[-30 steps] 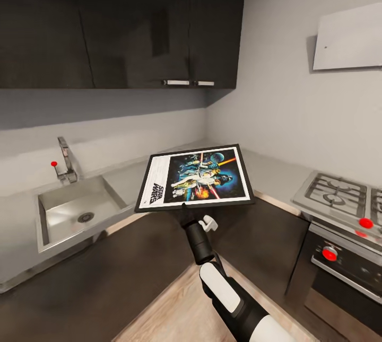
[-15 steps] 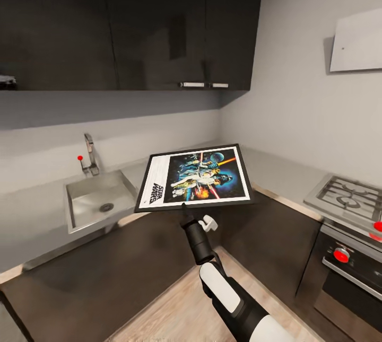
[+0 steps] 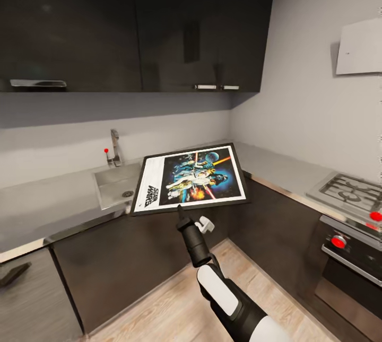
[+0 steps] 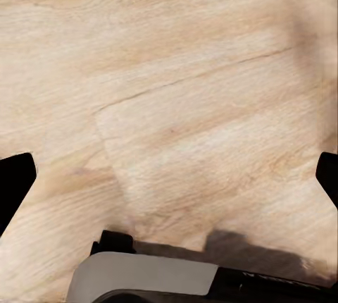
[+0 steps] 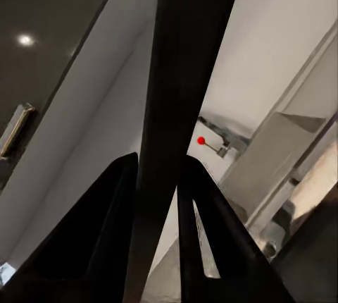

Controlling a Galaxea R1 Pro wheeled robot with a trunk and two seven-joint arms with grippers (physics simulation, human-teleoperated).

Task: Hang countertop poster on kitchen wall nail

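The poster (image 3: 190,178) is held above the floor (image 3: 180,305), clear of the table (image 3: 58,204), gripped at the middle of its near edge by the right end effector (image 3: 181,209). It is tilted, picture side up, with the far edge raised toward the corner of the room and the black logo end lying to the left of the end effector. In the right wrist view the poster's dark edge (image 5: 184,106) is seen edge-on, running between the two fingers (image 5: 105,239), which are clamped against it on either side.

Beyond the end effector and to its left, the sink (image 3: 114,185) and the tap (image 3: 113,147) are set into the table; the poster's left corner overlaps the sink's front rim in the head view, though whether it touches cannot be told. To the right of the end effector the table runs along the side wall to the stove (image 3: 353,193). Dark wall cabinets (image 3: 138,24) hang above the poster, with bare grey wall between them and the table. A light panel (image 3: 359,47) is fixed on the right wall, well above the stove.

Below the end effector a stretch of open wooden floor lies in the corner between the dark cabinet fronts (image 3: 132,257).

The left end effector (image 4: 169,176) is pointed at the wooden floor, its fingertips (image 4: 14,183) set wide apart with nothing between them.
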